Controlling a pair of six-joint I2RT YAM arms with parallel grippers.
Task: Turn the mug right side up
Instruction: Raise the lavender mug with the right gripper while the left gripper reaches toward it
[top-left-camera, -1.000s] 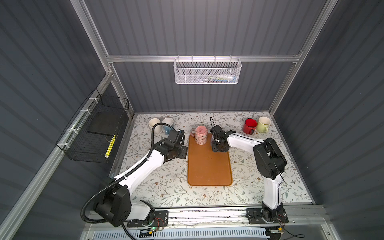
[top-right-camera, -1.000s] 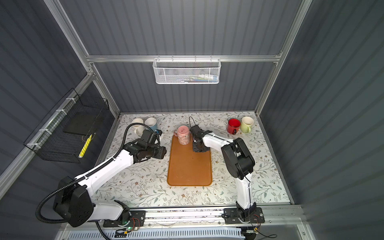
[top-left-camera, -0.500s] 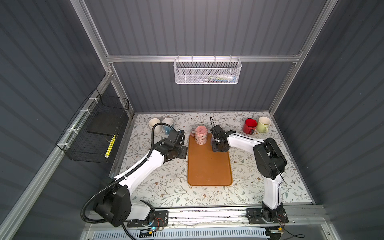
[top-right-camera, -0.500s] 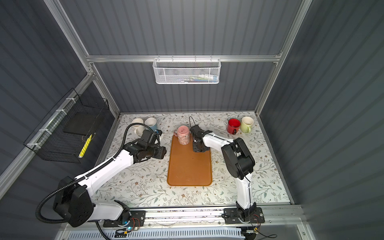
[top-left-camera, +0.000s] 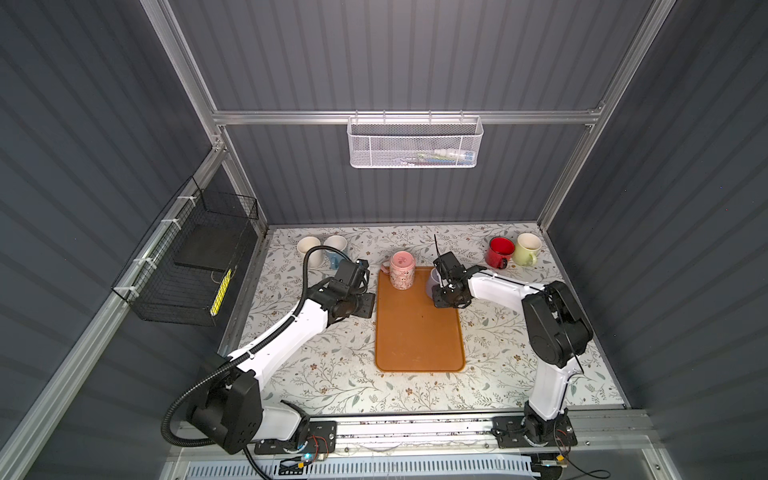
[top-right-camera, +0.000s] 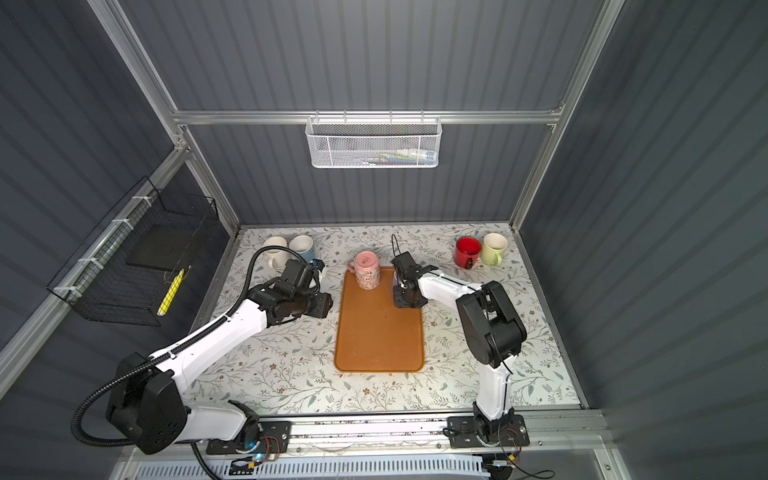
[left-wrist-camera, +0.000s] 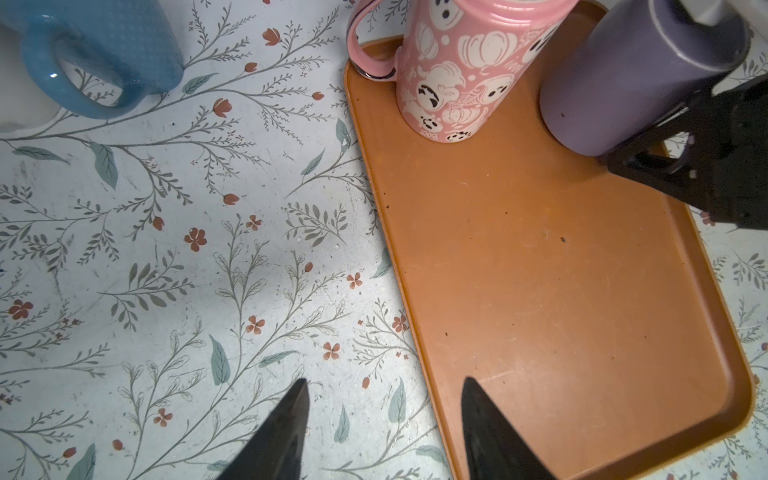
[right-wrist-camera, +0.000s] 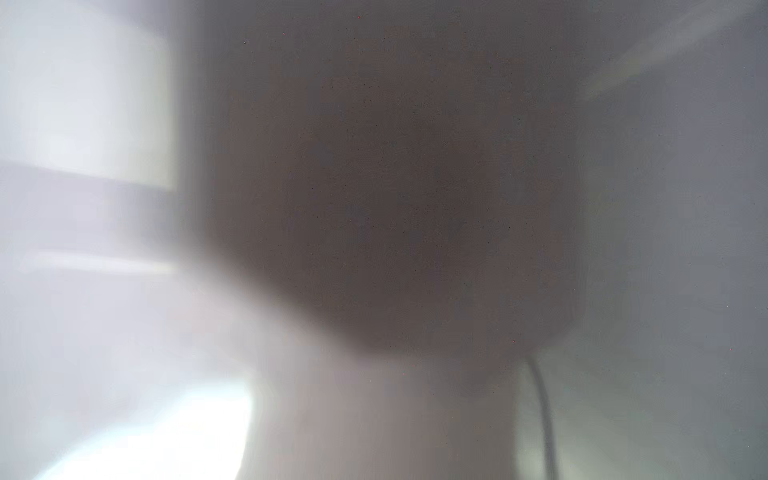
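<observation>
So the purple mug (left-wrist-camera: 623, 83) sits tilted at the tray's (left-wrist-camera: 540, 291) 1 o'clock corner, right fingers (left-wrist-camera: 648, 162) clamped on it, left fingers (left-wrist-camera: 291, 424) apart.

Dark grey ribbed walls (top-left-camera: 415, 54) all round. Aluminium frame rail (top-left-camera: 291, 117) across upper centre, white mesh basket (top-left-camera: 415, 143) hanging there. Black wire basket (top-left-camera: 187, 270) at left. Floral tabletop (top-left-camera: 332, 374) below, brightly lit.
</observation>
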